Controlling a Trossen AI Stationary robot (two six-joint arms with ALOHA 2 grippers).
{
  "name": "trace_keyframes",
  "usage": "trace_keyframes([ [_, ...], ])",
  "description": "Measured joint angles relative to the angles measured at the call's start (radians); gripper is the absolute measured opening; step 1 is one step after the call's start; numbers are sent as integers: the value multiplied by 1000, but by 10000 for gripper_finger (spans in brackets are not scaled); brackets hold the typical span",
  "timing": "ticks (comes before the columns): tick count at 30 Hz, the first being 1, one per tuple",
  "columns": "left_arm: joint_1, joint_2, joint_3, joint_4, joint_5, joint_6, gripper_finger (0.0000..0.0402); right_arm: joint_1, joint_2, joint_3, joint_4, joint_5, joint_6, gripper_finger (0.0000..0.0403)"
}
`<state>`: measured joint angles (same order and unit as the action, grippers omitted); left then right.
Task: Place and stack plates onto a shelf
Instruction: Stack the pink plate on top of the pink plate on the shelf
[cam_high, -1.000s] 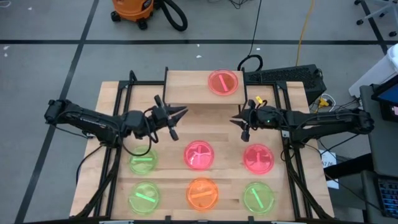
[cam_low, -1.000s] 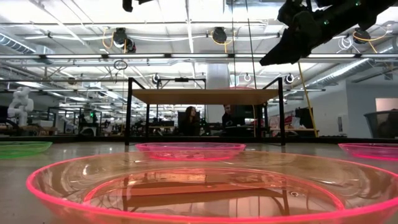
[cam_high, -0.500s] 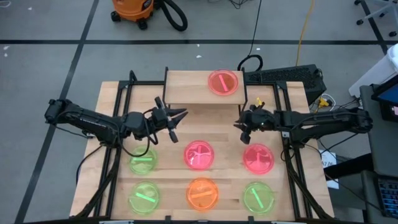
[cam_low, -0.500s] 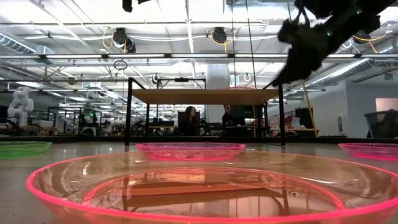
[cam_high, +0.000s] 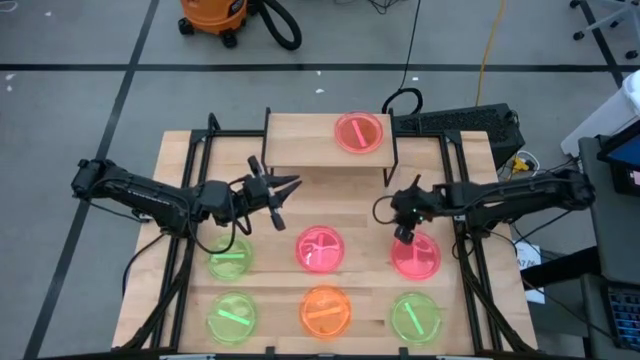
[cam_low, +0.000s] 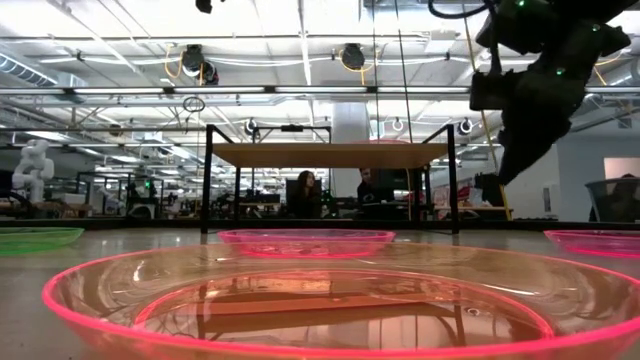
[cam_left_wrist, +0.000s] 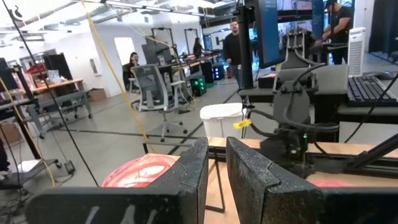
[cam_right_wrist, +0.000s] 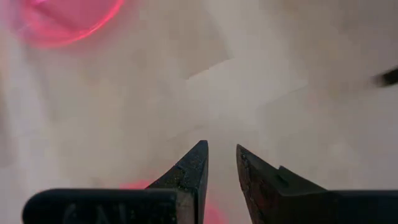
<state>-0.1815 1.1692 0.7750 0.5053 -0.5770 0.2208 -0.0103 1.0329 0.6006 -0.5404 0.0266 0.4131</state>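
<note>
Counting from where I stand, only one of the plates has made it up: a pink-red plate (cam_high: 359, 132) lies alone on the shelf (cam_high: 300, 140), the low wooden riser at the far edge of the worktop (cam_high: 180, 160). Nothing is stacked on it yet. Six more wait below in two rows: a green plate (cam_high: 230, 262), a pink plate in the middle (cam_high: 320, 249) and another pink plate (cam_high: 416, 255) on the right, then a second green one (cam_high: 231, 320), an orange plate (cam_high: 326, 310) and a third green one (cam_high: 414, 317) along the near edge. So I would say the job is barely begun, with most of the placing and all of the stacking ahead.

The right hand (cam_high: 403, 236) points down just over the far rim of the right-hand pink plate, its fingers (cam_right_wrist: 193, 167) a narrow gap apart and holding nothing; that plate looks to me like its next pick. The left hand (cam_high: 283, 196) hangs in front of the shelf's left end, above bare wood, its fingers (cam_left_wrist: 249, 171) likewise only slightly parted and empty
</note>
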Motion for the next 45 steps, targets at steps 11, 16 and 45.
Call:
trace_keyframes([
  [11,0,0,0,21,-1,13,65,268,98,78,29,11,154,70],
  [16,0,0,0,20,-1,13,65,325,185,201,-71,58,167,70],
  [45,0,0,0,-16,-1,-17,65,620,549,333,-237,24,494,70],
])
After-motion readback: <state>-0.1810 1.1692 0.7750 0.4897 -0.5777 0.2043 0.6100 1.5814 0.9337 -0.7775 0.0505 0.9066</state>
